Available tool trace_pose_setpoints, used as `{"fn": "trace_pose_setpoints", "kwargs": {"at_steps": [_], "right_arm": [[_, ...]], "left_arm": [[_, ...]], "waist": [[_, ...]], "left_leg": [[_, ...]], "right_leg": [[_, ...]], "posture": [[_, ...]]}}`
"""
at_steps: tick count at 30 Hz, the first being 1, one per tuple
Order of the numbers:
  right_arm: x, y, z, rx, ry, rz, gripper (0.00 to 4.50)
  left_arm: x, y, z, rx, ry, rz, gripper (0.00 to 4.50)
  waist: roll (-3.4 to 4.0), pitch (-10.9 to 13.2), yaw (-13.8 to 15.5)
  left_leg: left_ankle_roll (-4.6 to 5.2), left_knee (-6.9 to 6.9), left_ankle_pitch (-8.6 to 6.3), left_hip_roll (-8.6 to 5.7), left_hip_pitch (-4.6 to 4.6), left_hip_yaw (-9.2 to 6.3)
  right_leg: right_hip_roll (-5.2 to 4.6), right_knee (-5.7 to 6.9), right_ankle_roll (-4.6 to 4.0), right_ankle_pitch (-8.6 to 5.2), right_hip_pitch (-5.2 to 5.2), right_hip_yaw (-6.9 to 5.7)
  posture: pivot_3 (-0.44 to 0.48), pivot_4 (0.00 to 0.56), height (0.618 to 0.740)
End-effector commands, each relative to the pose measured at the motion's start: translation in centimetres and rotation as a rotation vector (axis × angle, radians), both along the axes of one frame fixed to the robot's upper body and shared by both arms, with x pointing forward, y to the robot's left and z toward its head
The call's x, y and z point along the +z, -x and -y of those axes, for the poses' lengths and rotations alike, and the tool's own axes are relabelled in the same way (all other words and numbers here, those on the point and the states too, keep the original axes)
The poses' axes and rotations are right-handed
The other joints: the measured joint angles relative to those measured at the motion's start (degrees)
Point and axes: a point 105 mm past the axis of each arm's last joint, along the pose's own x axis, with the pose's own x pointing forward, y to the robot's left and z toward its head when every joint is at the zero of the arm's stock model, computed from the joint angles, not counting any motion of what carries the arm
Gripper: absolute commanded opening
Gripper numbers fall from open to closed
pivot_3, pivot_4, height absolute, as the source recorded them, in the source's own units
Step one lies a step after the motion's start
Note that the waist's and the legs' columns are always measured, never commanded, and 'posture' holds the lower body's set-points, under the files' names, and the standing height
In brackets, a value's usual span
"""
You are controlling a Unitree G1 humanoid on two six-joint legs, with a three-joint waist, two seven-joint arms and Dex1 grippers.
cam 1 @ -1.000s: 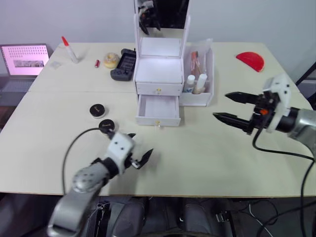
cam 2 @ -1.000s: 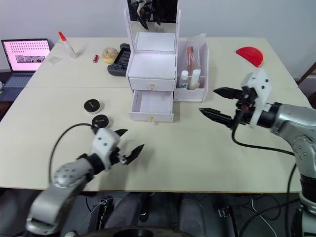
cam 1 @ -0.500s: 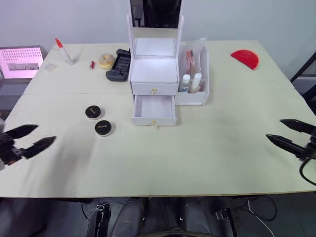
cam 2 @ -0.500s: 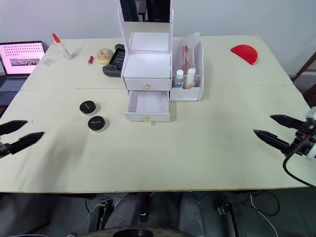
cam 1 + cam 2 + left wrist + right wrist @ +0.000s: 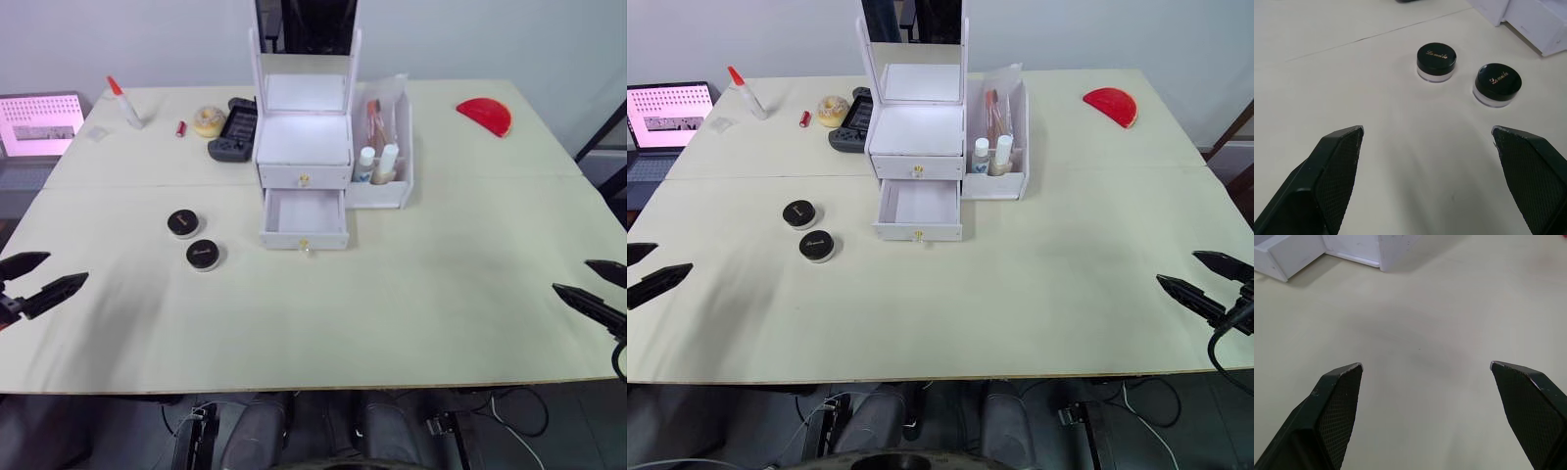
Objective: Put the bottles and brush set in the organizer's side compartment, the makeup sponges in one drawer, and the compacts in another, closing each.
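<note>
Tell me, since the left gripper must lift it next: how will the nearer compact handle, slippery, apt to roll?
The compact looks squat with a flat base, so it should sit steady, not roll. Its glossy black lid and smooth round wall may slip between the fingers. Being small, it is probably light.

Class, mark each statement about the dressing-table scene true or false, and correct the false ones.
1. The lower drawer of the organizer is open. True.
2. Both compacts lie inside that drawer. False: they sit on the table, to its left.
3. The two bottles stand in the side bin. True.
4. The left gripper holds a compact. False: it is open and empty.
5. The upper drawer is open. False: it is shut.
</note>
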Motion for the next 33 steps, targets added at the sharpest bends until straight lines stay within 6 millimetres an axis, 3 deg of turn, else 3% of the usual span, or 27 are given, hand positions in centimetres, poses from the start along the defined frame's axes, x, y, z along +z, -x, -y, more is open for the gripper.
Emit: {"fn": "trace_pose_setpoints", "kwargs": {"at_steps": [1, 4, 9, 14, 17, 27, 33], "right_arm": [[1.9, -0.1, -0.7, 0.008, 0.007, 0.058, 4.50], [3.7, -0.5, -2.5, 0.062, 0.021, 0.087, 4.50], [7.2, -3.0, -8.8, 0.246, 0.029, 0.171, 4.50], [9.1, -5.2, -15.1, 0.452, 0.001, 0.224, 4.50], [9.2, -5.6, -17.5, 0.551, -0.006, 0.215, 4.50], [9.8, -5.6, -21.3, 0.751, -0.027, 0.223, 4.50], [10.0, -5.5, -22.1, 0.766, -0.029, 0.239, 4.50]], "left_arm": [[0.8, -0.4, 1.1, -0.017, -0.023, 0.027, 4.42], [0.7, -0.8, 2.5, -0.007, 0.000, 0.051, 4.42], [-0.7, -1.2, 6.3, 0.007, 0.076, 0.084, 4.42], [-2.2, -1.4, 10.0, 0.036, 0.145, 0.108, 4.42], [-2.5, -1.7, 11.0, 0.070, 0.162, 0.124, 4.42], [-5.0, -4.8, 12.3, 0.110, 0.144, 0.095, 4.42], [-6.0, -6.9, 12.7, 0.102, 0.107, 0.092, 4.42]], "waist": [[0.00, 0.00, -0.03], [0.04, -0.01, 0.02], [0.03, 0.00, -0.49], [-0.22, 0.04, -0.42], [-0.30, 0.09, 0.21], [-0.33, 0.09, 0.24], [-0.33, 0.09, 0.22]], "left_leg": [[0.00, 0.00, 0.00, 0.01, 0.00, 0.00], [0.00, 0.00, 0.00, 0.01, 0.00, 0.00], [0.00, 0.02, 0.00, 0.03, 0.01, 0.03], [0.05, 0.06, 0.03, 0.04, 0.00, 0.04], [0.13, 0.08, 0.08, 0.02, -0.01, 0.05], [0.16, 0.20, 0.09, -0.04, -0.01, 0.05], [0.17, 0.18, 0.09, -0.03, -0.01, 0.05]], "right_leg": [[0.00, 0.00, 0.00, 0.00, 0.00, 0.00], [0.00, 0.00, 0.00, 0.00, 0.00, 0.02], [0.03, 0.03, 0.00, 0.02, -0.01, 0.09], [0.04, 0.02, -0.25, 0.19, 0.00, 0.02], [0.09, 0.01, -0.26, 0.20, 0.00, 0.00], [0.17, 0.05, -0.25, 0.24, 0.04, -0.09], [0.20, 0.07, -0.25, 0.25, 0.01, -0.08]], "posture": [[0.000, 0.150, 0.738], [0.000, 0.150, 0.738], [0.000, 0.150, 0.738], [0.000, 0.150, 0.738], [0.000, 0.150, 0.738], [0.000, 0.150, 0.738], [0.000, 0.150, 0.738]]}}
